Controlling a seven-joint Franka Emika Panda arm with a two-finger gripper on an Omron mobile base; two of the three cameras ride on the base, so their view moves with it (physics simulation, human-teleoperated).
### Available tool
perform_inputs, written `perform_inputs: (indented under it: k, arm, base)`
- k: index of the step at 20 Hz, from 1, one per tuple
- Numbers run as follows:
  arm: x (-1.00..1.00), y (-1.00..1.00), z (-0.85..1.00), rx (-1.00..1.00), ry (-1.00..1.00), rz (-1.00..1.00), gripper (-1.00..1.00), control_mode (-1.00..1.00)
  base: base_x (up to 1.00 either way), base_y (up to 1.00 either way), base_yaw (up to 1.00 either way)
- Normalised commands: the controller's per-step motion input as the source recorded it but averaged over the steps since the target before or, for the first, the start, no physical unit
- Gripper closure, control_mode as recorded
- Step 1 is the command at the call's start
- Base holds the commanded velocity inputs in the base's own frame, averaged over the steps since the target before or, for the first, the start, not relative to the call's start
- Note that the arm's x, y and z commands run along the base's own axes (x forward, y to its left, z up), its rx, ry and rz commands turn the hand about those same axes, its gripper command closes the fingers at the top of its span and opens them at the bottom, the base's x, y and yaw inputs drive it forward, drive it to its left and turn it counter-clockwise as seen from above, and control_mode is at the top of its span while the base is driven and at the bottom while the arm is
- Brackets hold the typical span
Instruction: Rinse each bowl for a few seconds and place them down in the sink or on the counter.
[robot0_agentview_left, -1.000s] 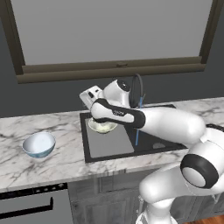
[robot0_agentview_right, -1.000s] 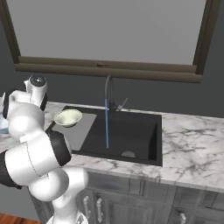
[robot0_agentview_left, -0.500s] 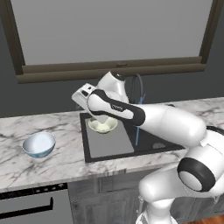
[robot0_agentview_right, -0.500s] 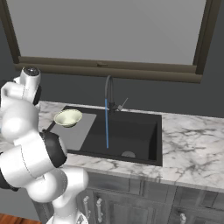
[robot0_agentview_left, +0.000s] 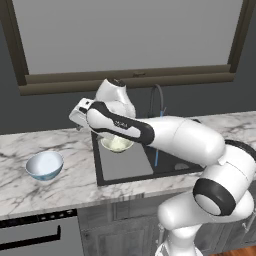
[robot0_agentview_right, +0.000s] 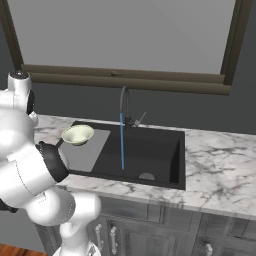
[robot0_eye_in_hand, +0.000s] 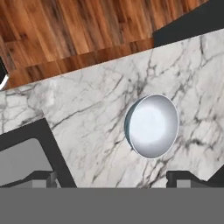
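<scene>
The white-and-light-blue bowl (robot0_agentview_left: 44, 165) stands upright on the counter (robot0_agentview_left: 70, 185), left of the sink (robot0_agentview_left: 165, 162). In the hand view this bowl (robot0_eye_in_hand: 152, 126) lies right of centre, just above my fingertips (robot0_eye_in_hand: 188, 177). My gripper (robot0_eye_in_hand: 113, 179) is open with nothing in it. It hangs high over the sink's left rim (robot0_agentview_left: 77, 122), above and to the right of that bowl. The pale yellow-green bowl (robot0_agentview_left: 117, 144) sits on the grey panel in the sink's left half (robot0_agentview_right: 77, 134).
A thin blue stream of water (robot0_agentview_right: 122, 142) runs from the dark arched faucet (robot0_agentview_right: 124, 102) into the black basin (robot0_agentview_right: 150, 150). A window spans the wall behind. Wooden floor (robot0_eye_in_hand: 65, 30) lies beyond the counter's edge in the hand view. More marble counter (robot0_agentview_right: 220, 155) lies right of the sink.
My arm has swung left and up, from over the yellow-green bowl towards the counter left of the sink. Both bowls stayed where they were. The gripper stayed open.
</scene>
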Motion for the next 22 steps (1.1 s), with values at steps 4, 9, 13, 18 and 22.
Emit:
perform_inputs:
  k: [4, 9, 13, 18, 22]
  arm:
    - [-0.12, 0.3, -0.06, -0.16, -0.03, 0.07, -1.0, -1.0]
    - [-0.07, 0.19, -0.16, -0.14, -0.01, 0.08, -1.0, -1.0]
    - [0.0, 0.08, -0.28, -0.1, 0.0, 0.08, -1.0, -1.0]
    - [0.0, 0.0, -0.32, -0.02, 0.0, 0.06, -1.0, -1.0]
    - [0.0, 0.04, -0.26, 0.01, 0.0, 0.04, -1.0, -1.0]
  base:
    - [0.0, 0.0, 0.0]
    - [0.0, 0.0, 0.0]
    - [0.0, 0.0, 0.0]
    - [0.0, 0.0, 0.0]
    - [0.0, 0.0, 0.0]
